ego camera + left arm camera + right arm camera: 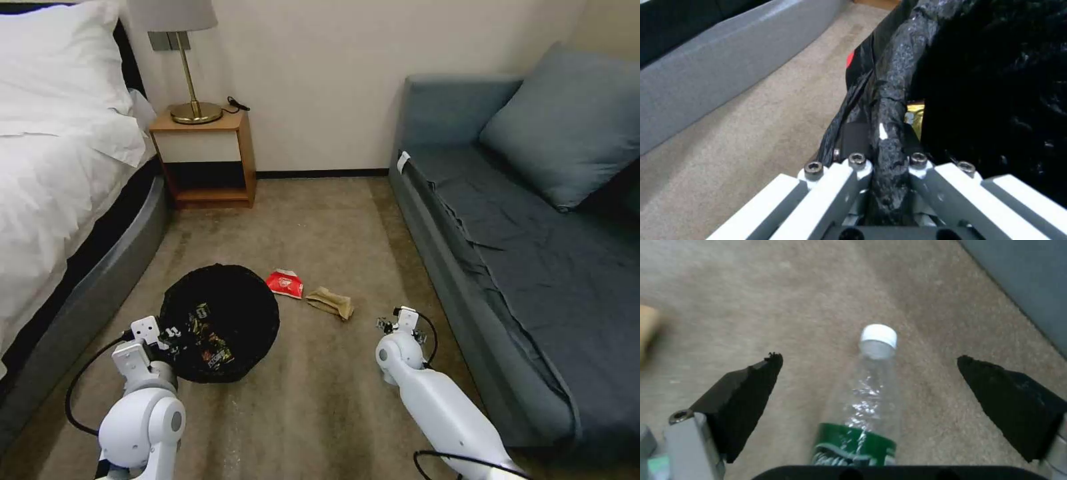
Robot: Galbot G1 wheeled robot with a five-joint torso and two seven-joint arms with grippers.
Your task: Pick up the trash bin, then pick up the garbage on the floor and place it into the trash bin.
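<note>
While the left gripper (167, 333) clamps its fingers (853, 173) on the near-left rim of the trash bin (220, 320), the bin is held up off the beige carpet (313, 220) between the bed (60, 173) at left and the grey-blue sofa (533, 253) at right; the left wrist view shows the crinkly black bag (893, 110) over the rim pinched between the two fingers. Wrappers lie inside the bin at its near side. Just right of the bin's far edge lies the red-white snack packet (285, 283), and just right of that, near but apart, the crumpled tan paper (330, 303). The right gripper (400, 321) hangs low over the carpet, right of the paper and near the sofa's front, fingers (746, 396) spread wide. In the right wrist view the clear bottle (865, 406), with white cap (879, 336) and green label, lies on the carpet between the spread fingers, touching neither, cap pointing away from the wrist. Against the far wall stands a wooden nightstand (207, 160) bearing a brass lamp (190, 73)
</note>
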